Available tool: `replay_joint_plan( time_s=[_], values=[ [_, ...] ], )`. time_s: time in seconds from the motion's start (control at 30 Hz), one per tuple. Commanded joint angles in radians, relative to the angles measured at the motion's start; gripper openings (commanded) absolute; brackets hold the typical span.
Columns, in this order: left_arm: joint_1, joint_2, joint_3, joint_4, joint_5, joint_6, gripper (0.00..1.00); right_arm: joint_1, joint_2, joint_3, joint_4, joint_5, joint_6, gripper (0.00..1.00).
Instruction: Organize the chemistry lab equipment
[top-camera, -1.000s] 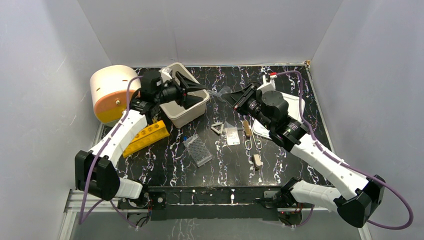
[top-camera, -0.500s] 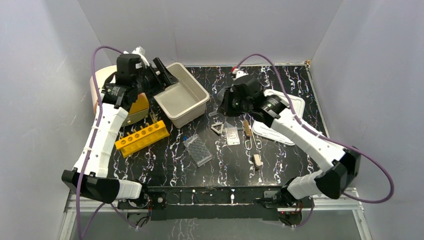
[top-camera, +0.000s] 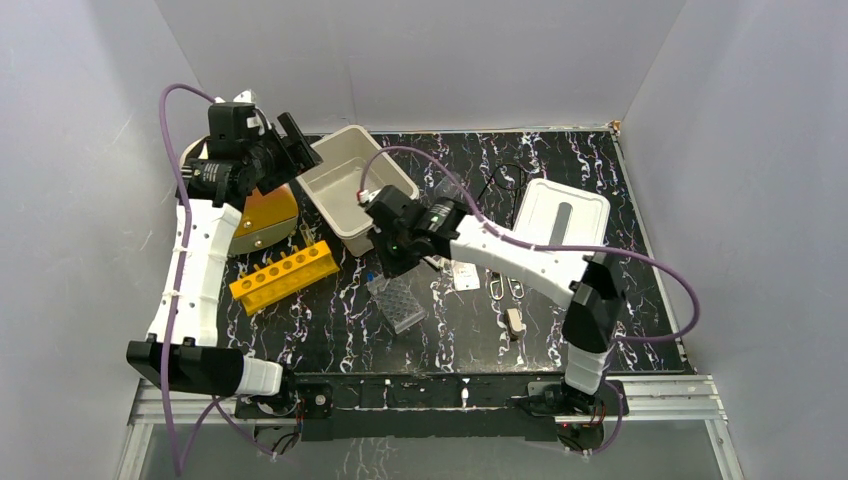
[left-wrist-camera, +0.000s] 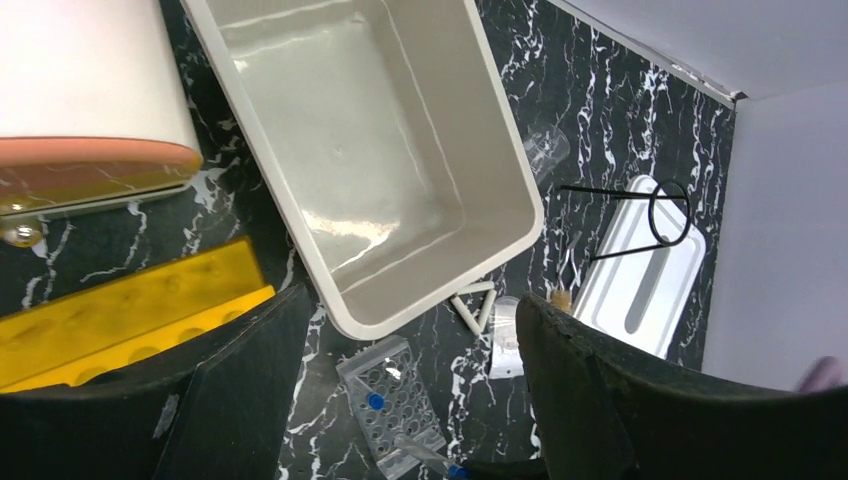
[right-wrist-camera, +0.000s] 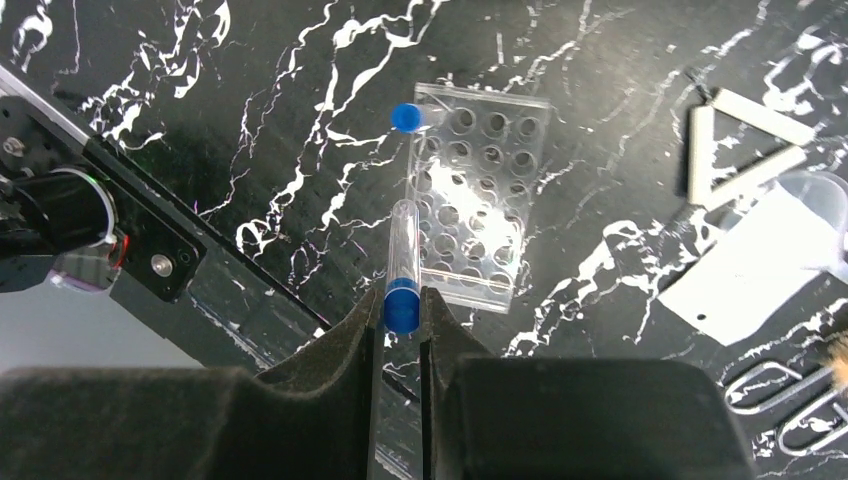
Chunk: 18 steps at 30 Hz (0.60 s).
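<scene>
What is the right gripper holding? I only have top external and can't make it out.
Observer: The right wrist view shows the right gripper shut on a clear tube, pinched at its blue cap.
Operator: Where's the tube relative to the tray?
Observer: In that view its free end overlaps the edge of the clear well tray. A second blue-capped tube sits at one corner of the tray.
Operator: Left jaws?
Observer: The left wrist view shows the left gripper with its fingers wide apart and nothing between them.
</scene>
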Motion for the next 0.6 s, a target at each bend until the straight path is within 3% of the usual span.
replay_joint_plan(
  time_s=[0.0,0.3,0.57],
  values=[
    [0.007,-0.035,0.08,-0.015,-0.07,0.069,0.75,0.047,0.082,0.128,-0.061,0.05,-0.047,0.15],
    [0.007,-0.079,0.085,-0.012,-0.116,0.1,0.76,0.083,0.255,0.292,-0.16,0.093,-0.045,0.16],
    [0.006,-0.077,0.078,-0.004,-0.052,0.088,0.76,0.085,0.273,0.294,-0.154,0.163,-0.041,0.16]
  ],
)
